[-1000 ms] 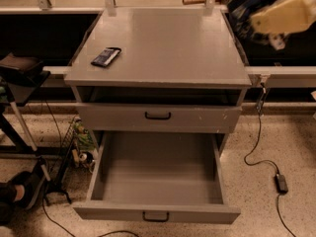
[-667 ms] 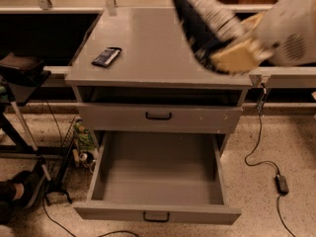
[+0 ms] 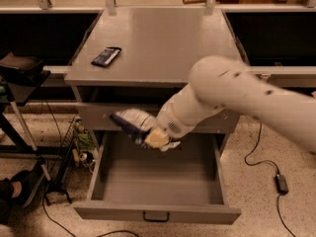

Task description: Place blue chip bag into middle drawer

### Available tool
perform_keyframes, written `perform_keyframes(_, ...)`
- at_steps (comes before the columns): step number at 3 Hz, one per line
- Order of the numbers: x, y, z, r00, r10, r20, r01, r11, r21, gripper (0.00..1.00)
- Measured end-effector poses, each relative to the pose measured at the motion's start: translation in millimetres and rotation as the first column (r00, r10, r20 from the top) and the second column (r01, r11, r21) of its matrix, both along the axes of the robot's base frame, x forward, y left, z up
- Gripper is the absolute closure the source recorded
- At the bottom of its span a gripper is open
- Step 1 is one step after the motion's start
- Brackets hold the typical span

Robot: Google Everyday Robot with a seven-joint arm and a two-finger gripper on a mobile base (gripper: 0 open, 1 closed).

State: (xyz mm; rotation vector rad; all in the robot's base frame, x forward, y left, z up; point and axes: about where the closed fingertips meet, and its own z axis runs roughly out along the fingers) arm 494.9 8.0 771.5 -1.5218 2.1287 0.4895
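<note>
My gripper point(image 3: 150, 136) hangs on the white arm point(image 3: 232, 95) that reaches down from the right, in front of the grey cabinet. It is shut on the blue chip bag point(image 3: 128, 120), a crinkled dark-blue and white bag that sticks out to its left. The bag hangs above the back left part of the middle drawer point(image 3: 111, 185), which is pulled fully open with a plain grey tray and a small black handle point(image 3: 156, 216) at front centre. The bag is above the tray and does not touch it.
A small flat dark-blue packet point(image 3: 105, 56) lies on the cabinet top point(image 3: 163, 38) at the left. A closed drawer front point(image 3: 94, 116) sits above the open drawer. A black stand point(image 3: 19, 69) and cables are on the left, and a power adapter point(image 3: 281, 182) lies on the floor at right.
The arm has swung from above the cabinet's back right corner down and to the left, carrying the bag in front of the cabinet, over the open drawer.
</note>
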Motion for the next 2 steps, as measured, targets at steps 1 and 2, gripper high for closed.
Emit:
perform_keyframes(1,-14.1,34.2,-110.8,0.9816,0.089,-0.169,-0.105,0.991,-0.083,1.00)
perform_keyframes(2,-22.5,58.8,-179.5,0.9560,0.108,-0.273,-0.147,0.981,-0.128,1.00)
